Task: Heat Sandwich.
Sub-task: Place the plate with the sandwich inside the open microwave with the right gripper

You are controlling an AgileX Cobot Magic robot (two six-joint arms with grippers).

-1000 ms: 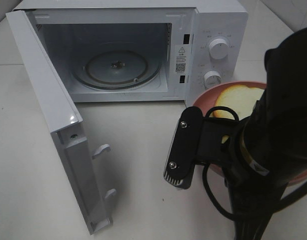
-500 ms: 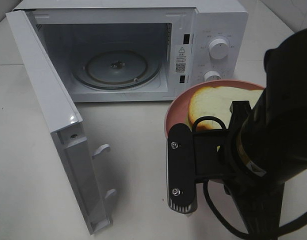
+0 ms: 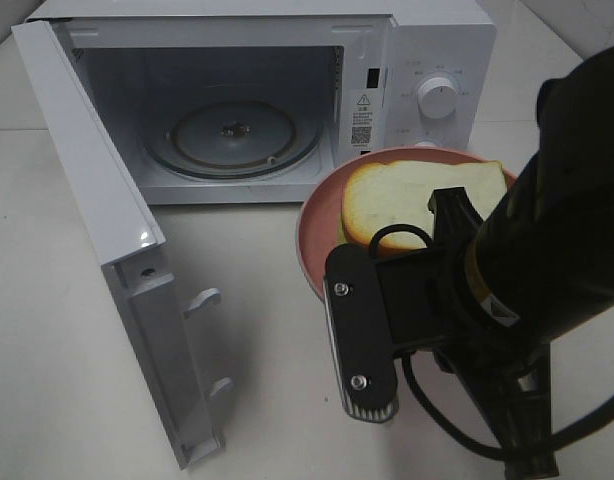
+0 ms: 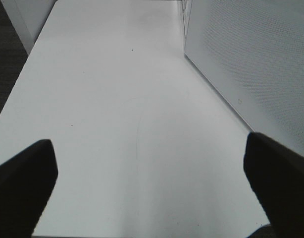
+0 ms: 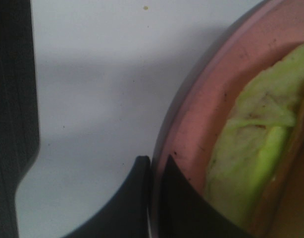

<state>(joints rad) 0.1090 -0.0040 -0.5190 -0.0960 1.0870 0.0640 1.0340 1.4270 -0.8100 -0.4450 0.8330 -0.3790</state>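
Shifted left since a second ago, from beside the control dials to just before the open cavity: pink plate [image 3: 309, 235] carrying the sandwich [image 3: 407, 205]. Underneath everything, a white table [image 3: 67, 400]. At the back, a white microwave [image 3: 437, 40], door [image 3: 87, 200] swung wide to the left, glass turntable [image 3: 232, 135] visible inside. Filling the right foreground, the black right arm [image 3: 577, 230]. Pinched at the plate's rim, the clenched right gripper [image 5: 154, 198]. Lying flat on the plate, white bread with green filling at its edge. Spread wide over tabletop beside the microwave's wall, grasping nothing: left gripper [image 4: 149, 163].
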